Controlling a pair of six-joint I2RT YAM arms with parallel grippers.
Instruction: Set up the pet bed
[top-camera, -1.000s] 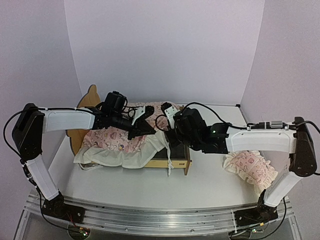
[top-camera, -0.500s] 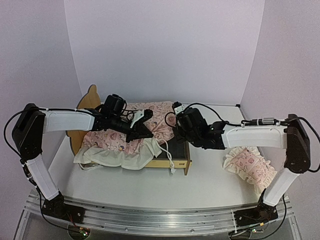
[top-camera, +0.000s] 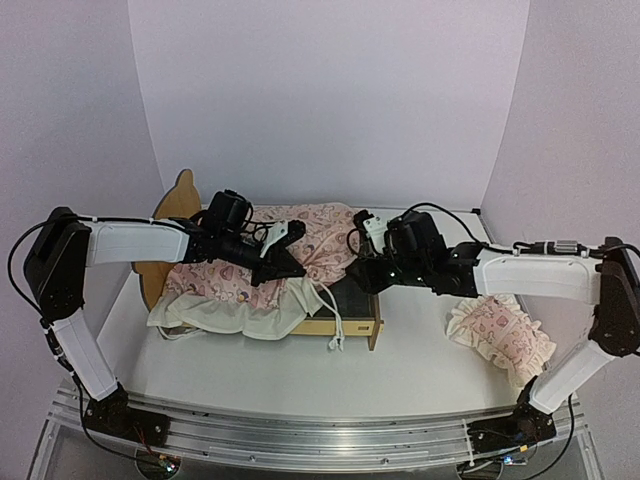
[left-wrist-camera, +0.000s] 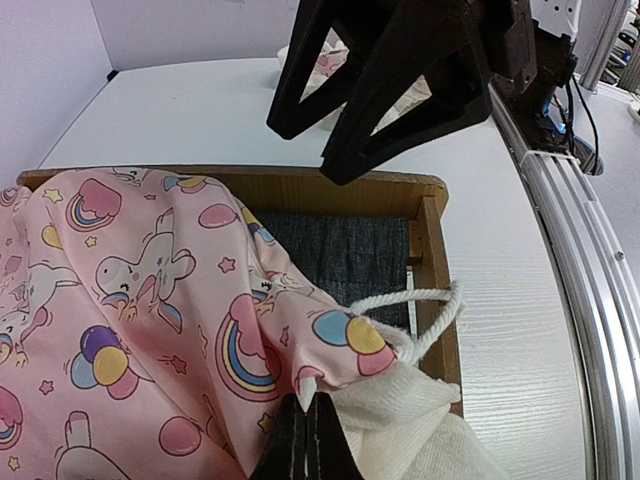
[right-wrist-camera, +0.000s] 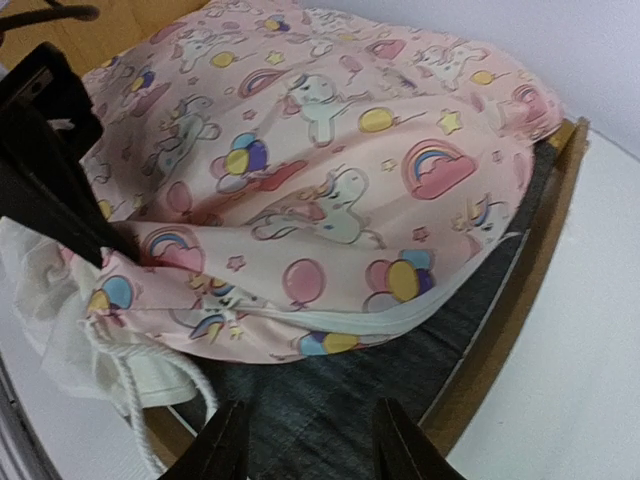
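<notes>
The pet bed (top-camera: 357, 327) stands mid-table, its ear-shaped headboard (top-camera: 181, 194) at the left. A pink unicorn-print quilt (top-camera: 312, 232) lies over it, leaving part of the dark grey base (right-wrist-camera: 330, 390) bare at the foot end. My left gripper (left-wrist-camera: 310, 425) is shut on the quilt's (left-wrist-camera: 150, 270) near corner, above a cream blanket (left-wrist-camera: 440, 420) and a white cord (left-wrist-camera: 430, 305). My right gripper (right-wrist-camera: 310, 440) hangs open over the grey base just inside the wooden foot rail (right-wrist-camera: 500, 330), clear of the quilt (right-wrist-camera: 330, 170). In the top view it (top-camera: 360, 275) sits at the bed's right end.
A ruffled pink pillow (top-camera: 500, 340) lies on the table right of the bed, under the right arm. The cream blanket (top-camera: 240, 315) spills over the bed's near side. Curved white walls close the back and both sides.
The right gripper has opened, let the quilt go and drawn back to the right. The quilt now lies further toward the foot end. The left gripper has barely moved.
</notes>
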